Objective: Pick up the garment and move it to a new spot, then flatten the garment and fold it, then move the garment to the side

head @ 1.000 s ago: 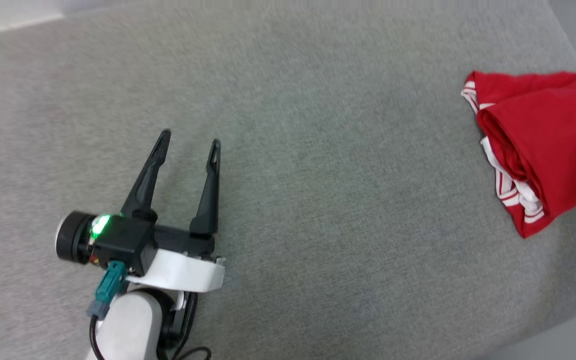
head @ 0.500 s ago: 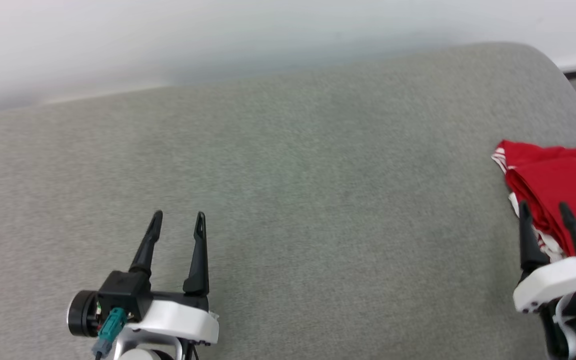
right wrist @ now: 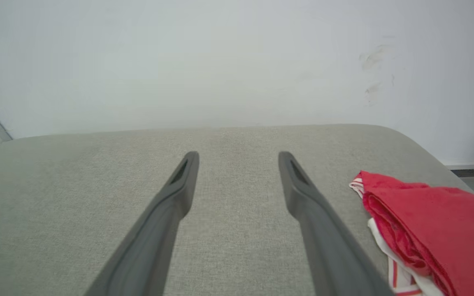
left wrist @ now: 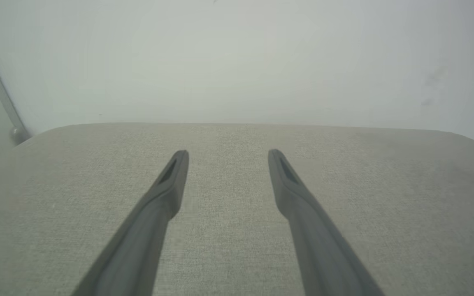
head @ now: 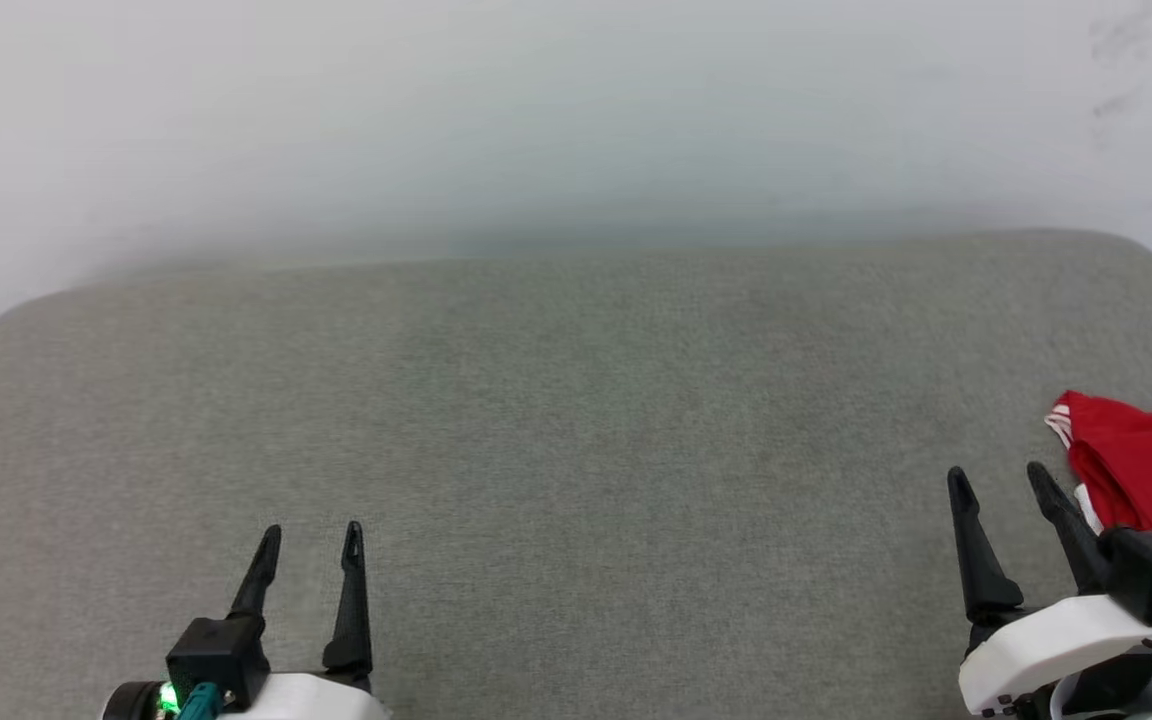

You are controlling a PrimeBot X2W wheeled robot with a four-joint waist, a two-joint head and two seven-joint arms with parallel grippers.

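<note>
Both arms sit low along the near edge of the grey fabric surface [head: 576, 420]. The left gripper [head: 312, 530], down by the near-left corner, has its two dark fingers spread wide, and there is only bare grey cloth between them. Across at the near-right corner, the right gripper [head: 996, 472] is spread just as wide and holds nothing.

And there's the garment [head: 1146, 480], a red bundle folded over on itself. It lies at the right edge of the surface and is cut off by the head view's border. It sits just beside the right gripper, on its outer side, reaching a little past the fingertips toward the far edge.

In the right wrist view a strip of grey shows between the fingertip and the red cloth. White trim with red stripes peeks out from under the fold. Lower down, finger and trim come very close, and I cannot tell whether they touch. The left gripper is well apart from the garment, at the other end of the near edge. A pale wall [head: 576, 120] rises behind the far edge.
</note>
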